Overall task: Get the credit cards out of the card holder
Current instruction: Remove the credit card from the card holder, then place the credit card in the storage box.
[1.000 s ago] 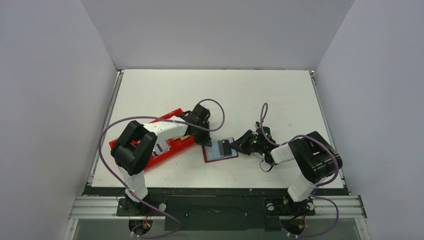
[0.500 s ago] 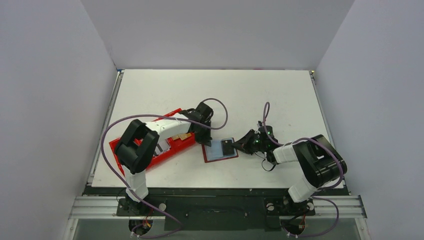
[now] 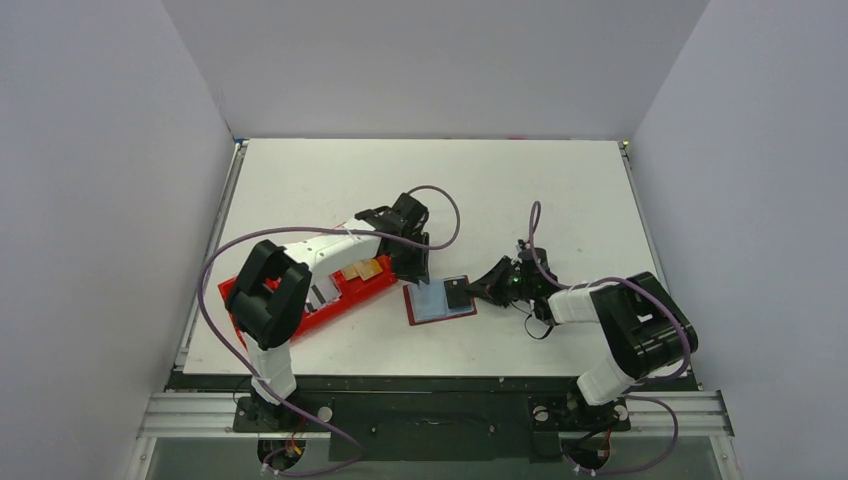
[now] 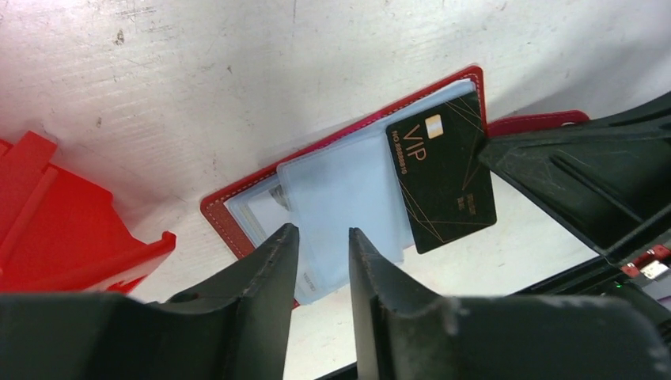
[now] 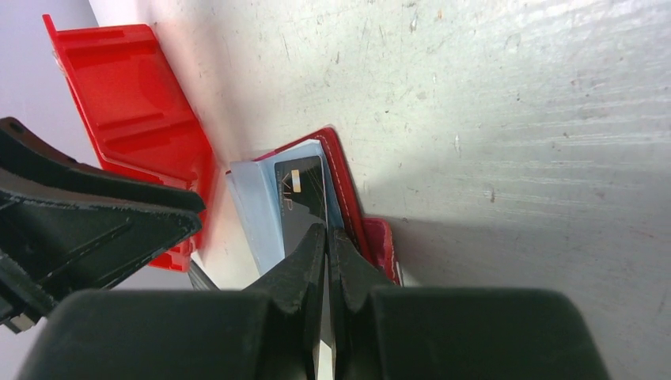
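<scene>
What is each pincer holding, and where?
Left pincer: nothing, open above the wallet. Right pincer: shut at the edge of the black card; grip cannot be told.

Bright-red plastic tray (image 3: 350,300) lying on white table (image 3: 500,180), grey walls around

The dark-red card holder (image 3: 428,305) lies open and flat, grey-blue pockets up, its strap tab (image 4: 538,123) at its 3 o'clock edge; a black VIP card (image 3: 453,293) lies tilted on that half; gold-tan cards (image 3: 366,270) lie at its 9 o'clock in the red tray (image 3: 345,296)
</scene>
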Robot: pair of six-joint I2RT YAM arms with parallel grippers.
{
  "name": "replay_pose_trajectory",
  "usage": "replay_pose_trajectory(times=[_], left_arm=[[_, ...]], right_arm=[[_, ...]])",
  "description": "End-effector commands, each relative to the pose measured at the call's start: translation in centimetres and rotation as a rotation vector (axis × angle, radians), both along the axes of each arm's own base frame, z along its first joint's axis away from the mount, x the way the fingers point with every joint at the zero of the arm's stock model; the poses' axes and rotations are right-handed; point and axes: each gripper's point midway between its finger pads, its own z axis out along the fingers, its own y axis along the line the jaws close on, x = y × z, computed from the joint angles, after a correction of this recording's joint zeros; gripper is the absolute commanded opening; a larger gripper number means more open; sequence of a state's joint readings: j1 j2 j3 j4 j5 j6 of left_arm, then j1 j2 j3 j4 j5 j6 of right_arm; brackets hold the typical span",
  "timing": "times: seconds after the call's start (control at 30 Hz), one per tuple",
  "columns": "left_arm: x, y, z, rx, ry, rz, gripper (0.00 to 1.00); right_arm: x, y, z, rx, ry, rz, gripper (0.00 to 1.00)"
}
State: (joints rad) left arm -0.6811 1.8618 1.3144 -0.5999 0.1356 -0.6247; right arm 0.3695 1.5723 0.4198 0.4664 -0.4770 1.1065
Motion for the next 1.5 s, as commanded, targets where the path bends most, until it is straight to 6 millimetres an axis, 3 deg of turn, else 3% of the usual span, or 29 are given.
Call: replay_pose_trajectory(times=[0.0,0.23,0.5,0.87,1.47], left_arm=[[0.5,-1.3,4.5,-0.097,-0.058,-0.030,0.29],[-0.1,-1.9,5.4,-0.174,-0.032,-0.033,0.40],[-0.6,-2.0,5.5,-0.267,0.024,0.014,0.45],[-1.0,-3.2,5.0,-0.408,0.113,0.086,0.46],[0.3,-5.3,7.1,-0.609,0.128,0.120,0.50]], right_arm=[[1.7,0.3,2.6,0.014,-0.079,0.003,0.00],[2.1,0.9,4.1,0.070,-0.084,0.003,0.00],[2.4,1.4,5.4,0.123,-0.093,0.006,0.00],[2.6,1.5,7.3,0.198,-0.114,-0.015,0.00],[3.1,2.2,11.4,0.348,-0.151,-0.021,0.00]])
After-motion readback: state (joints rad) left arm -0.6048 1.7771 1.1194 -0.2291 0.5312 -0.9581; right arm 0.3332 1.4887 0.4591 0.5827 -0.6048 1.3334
